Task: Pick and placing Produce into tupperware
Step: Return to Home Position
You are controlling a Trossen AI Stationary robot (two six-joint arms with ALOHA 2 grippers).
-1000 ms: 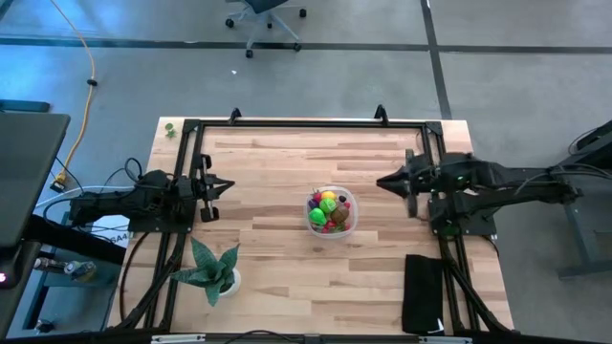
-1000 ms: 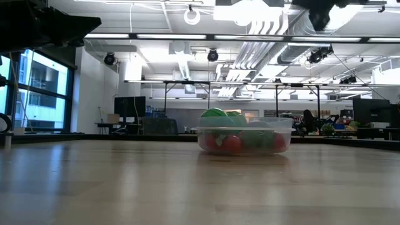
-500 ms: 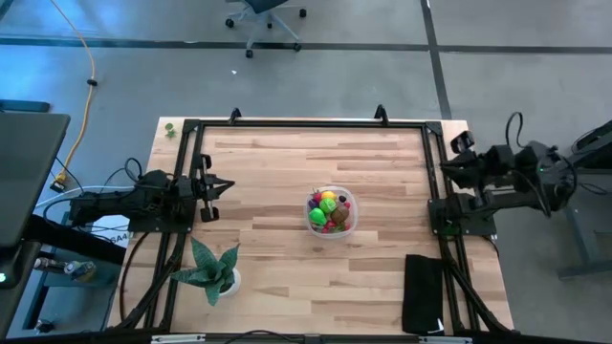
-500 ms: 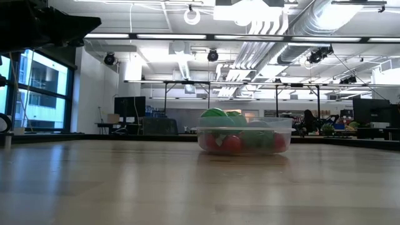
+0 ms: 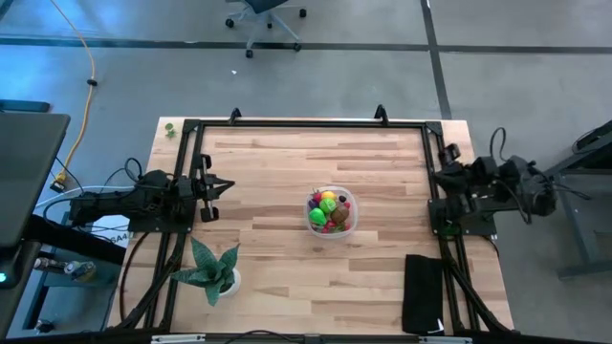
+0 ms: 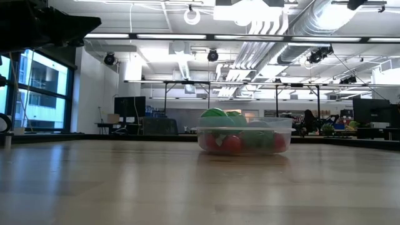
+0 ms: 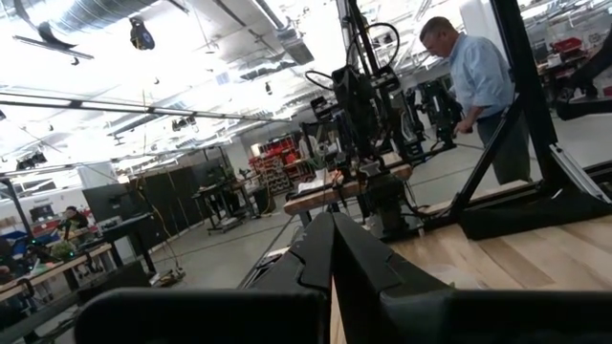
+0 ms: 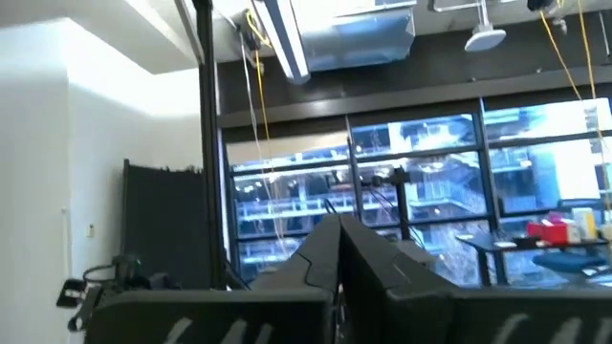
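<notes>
Right end effector (image 8: 337,225), fingers together, has pulled back toward the table's (image 5: 277,258) right edge, away from the tupperware (image 5: 331,213).

In the high view we see the table (image 5: 287,162) bright and evenly lit from above, with only a soft shadow beside the potted plant (image 5: 212,270). In the low view the light comes from the ceiling lamps (image 6: 247,9), which glare white. The near table top gives back a pale sheen, and a faint shadow lies under the tupperware (image 6: 244,134). The left gripper (image 7: 333,222) and the right gripper (image 8: 338,222) show nearly black against bright backgrounds. The windows (image 8: 421,191) behind the right one are perhaps overexposed.
</notes>
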